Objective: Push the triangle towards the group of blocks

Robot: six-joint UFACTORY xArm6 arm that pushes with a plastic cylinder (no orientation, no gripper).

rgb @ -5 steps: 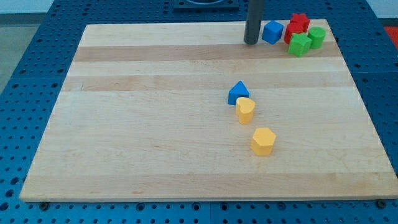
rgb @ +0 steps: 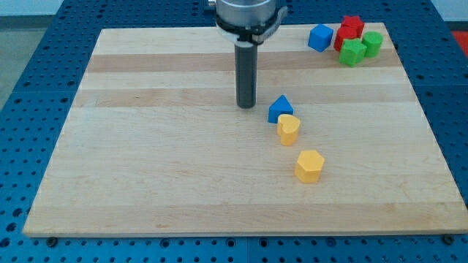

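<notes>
Camera view: pale wooden board (rgb: 183, 183) is seen on blue pegboard (rgb: 29, 58). No gripper is fitted; my tip (rgb: 246, 107) is set just left of the blue triangle block (rgb: 279, 108), apart. Red, green and blue blocks (rgb: 347, 40) are grouped at the top right.

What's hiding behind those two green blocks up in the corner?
Behind the green blocks sit red blocks, partly covered, so their full shape and number cannot be told. A blue cube stands beside them. My tip is just left of the blue triangle.
</notes>
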